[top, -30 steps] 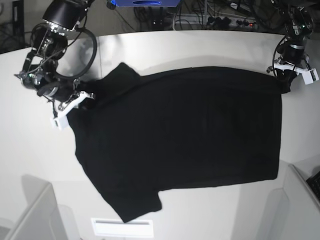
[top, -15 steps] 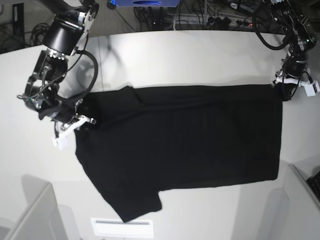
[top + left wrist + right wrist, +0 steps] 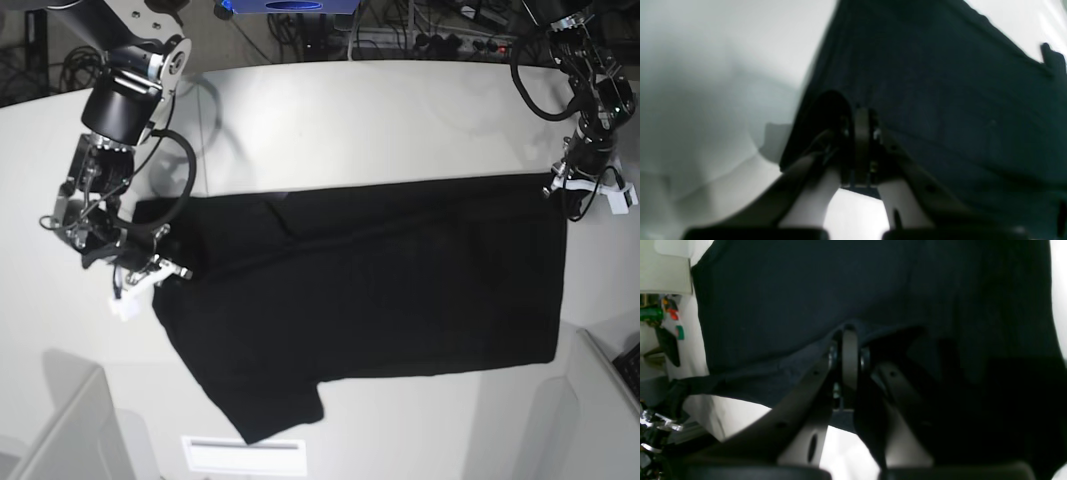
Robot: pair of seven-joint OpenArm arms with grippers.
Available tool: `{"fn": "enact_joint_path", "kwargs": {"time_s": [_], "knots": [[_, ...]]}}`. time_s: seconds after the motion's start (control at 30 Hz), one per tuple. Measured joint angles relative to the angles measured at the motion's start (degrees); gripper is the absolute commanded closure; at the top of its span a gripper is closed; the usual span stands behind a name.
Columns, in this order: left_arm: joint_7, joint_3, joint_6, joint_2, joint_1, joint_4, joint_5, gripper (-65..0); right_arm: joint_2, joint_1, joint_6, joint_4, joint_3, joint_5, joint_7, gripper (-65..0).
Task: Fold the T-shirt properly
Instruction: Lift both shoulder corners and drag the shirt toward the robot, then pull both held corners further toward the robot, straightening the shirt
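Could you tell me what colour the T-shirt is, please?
Black, without visible print; the base view shows it best.

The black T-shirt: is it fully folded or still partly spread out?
Partly spread: the T-shirt covers a wide area, one sleeve pointing outward at its lower end.

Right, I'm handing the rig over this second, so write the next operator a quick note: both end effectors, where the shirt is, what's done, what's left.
Left end effector: shut on the upper edge of the large black cloth T-shirt, at the base view's right.
Right end effector: shut on the same T-shirt, at the base view's left.
Shirt: spread wide on the white table, plain side showing, one sleeve pointing toward the base view's bottom edge.
Done: both grips taken; a band of cloth along the gripped edge seems turned over.
Left: probably lay that fold down, release, then make the remaining folds; the shirt is not yet compact.
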Motion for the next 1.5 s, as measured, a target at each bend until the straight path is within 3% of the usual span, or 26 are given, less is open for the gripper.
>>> {"fn": "enact_joint_path", "kwargs": {"time_s": [0.37,0.73,0.9,1.03,1.07,1.13,1.23,1.37,1.5], "knots": [[0.1,1.2,-0.1,-1.5,-4.2,-3.5,-0.4,0.0,1.7,0.8,0.0,-6.9,-7.0,0.3,7.9,0.0],[0.0,1.2,0.0,-2.0,-7.9,-5.5,-0.2,0.0,2.0,1.8,0.0,-6.8,-7.0,0.2,8.9,0.0],[0.0,4.2,0.0,-1.8,-10.3,-7.0,6.2,0.0,2.0,1.8,-0.2,-6.8,-7.0,0.2,9.9,0.0],[0.0,3.8,-0.2,-1.4,-10.3,-7.0,7.6,-0.5,2.1,1.9,-3.6,-6.8,-7.2,0.2,9.9,0.0],[0.0,3.8,-0.2,-1.6,-10.3,-7.0,7.6,-5.8,2.2,1.9,-3.7,-6.8,-7.1,0.2,9.9,0.0],[-0.1,3.8,-0.1,-1.8,-10.4,-7.0,7.6,-16.9,2.1,1.9,-3.7,-6.8,-7.1,0.2,9.9,-14.0],[0.0,2.8,-0.3,-1.7,-10.4,-6.5,7.4,-39.2,2.0,1.7,-3.7,-6.0,-7.1,0.4,9.9,-36.3],[0.0,-2.9,-0.2,-1.4,-10.4,-5.4,7.5,-60.2,1.2,0.3,-3.6,-1.6,-0.6,0.8,10.1,-33.2],[0.1,-7.0,0.0,-1.4,-10.1,-2.3,7.7,-63.2,1.8,-0.8,-3.7,3.1,3.6,0.1,9.9,-32.0]]}}
